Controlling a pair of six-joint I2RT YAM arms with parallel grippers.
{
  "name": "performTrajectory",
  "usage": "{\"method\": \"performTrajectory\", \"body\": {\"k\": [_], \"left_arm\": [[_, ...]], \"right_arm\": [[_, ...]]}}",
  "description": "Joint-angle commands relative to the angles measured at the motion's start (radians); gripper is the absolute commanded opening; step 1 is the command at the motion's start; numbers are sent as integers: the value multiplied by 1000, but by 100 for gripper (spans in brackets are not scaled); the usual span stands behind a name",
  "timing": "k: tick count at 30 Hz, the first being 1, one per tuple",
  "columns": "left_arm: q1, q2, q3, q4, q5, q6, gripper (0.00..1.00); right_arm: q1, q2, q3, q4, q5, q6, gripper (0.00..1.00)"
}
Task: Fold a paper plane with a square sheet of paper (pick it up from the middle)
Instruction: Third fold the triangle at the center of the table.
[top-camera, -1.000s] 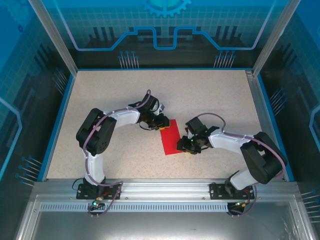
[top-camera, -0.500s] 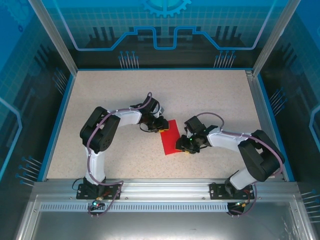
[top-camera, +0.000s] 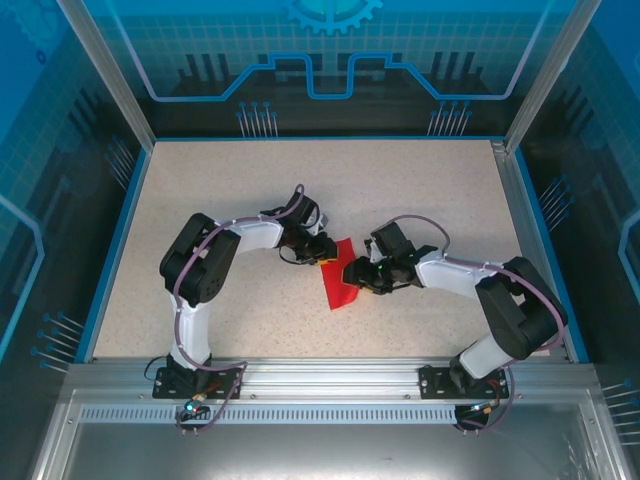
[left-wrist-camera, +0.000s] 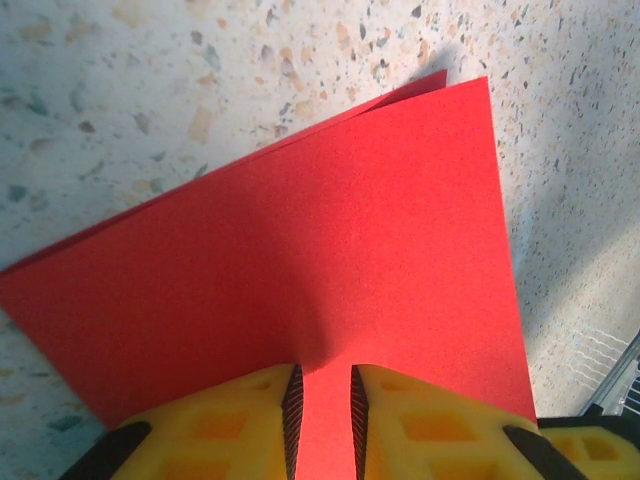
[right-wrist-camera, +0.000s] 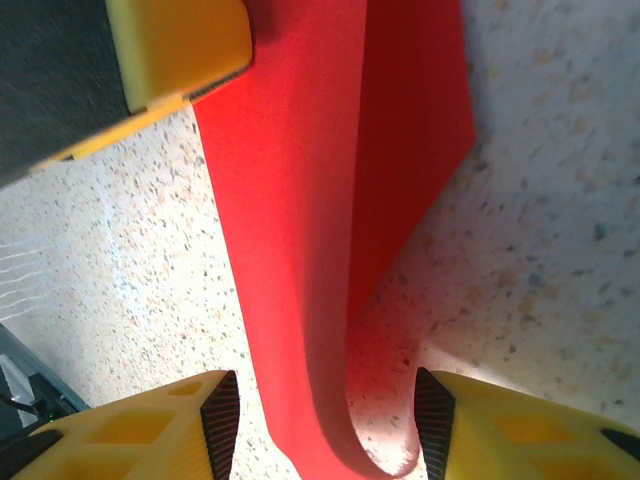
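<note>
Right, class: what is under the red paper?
The speckled table shows round the paper. In the right wrist view its top flap curls over a lower flap. The tabletop directly beneath both is covered, so nothing there can be checked.

Illumination is bright, diffuse and even over the table (top-camera: 220, 200). The overhead view is sharp, and the enclosure walls (top-camera: 60, 150) appear dimmer. In the left wrist view, the square sheet of paper (left-wrist-camera: 300, 260) carries a soft shadow band at its lower centre, and a grey shadow lies on the table just right of the sheet. In the right wrist view, the sheet's right panel is darker than its left. Its nearest curled edge is slightly out of focus.
</note>
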Motion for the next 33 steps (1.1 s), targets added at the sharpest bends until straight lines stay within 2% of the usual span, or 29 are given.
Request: {"method": "performTrajectory", "body": {"k": [1, 6, 11, 18, 26, 30, 33], "left_arm": [[0, 17, -13, -21, -7, 32, 23], [-1, 22, -4, -24, 1, 38, 23], [-1, 12, -2, -25, 6, 49, 24], [1, 22, 25, -22, 46, 105, 23], [0, 79, 105, -58, 80, 169, 23], [2, 82, 139, -70, 82, 190, 23], [3, 54, 158, -103, 63, 210, 27]], "right_arm": [[-35, -7, 12, 21, -71, -67, 52], [-68, 49, 58, 5, -172, -154, 48], [-95, 93, 82, -48, -165, -189, 36], [-120, 121, 37, 37, -196, -146, 15], [-96, 97, -57, 217, -178, 31, 3], [-49, 52, -88, 240, -82, 139, 4], [-35, 36, -90, 240, -60, 158, 11]]}}
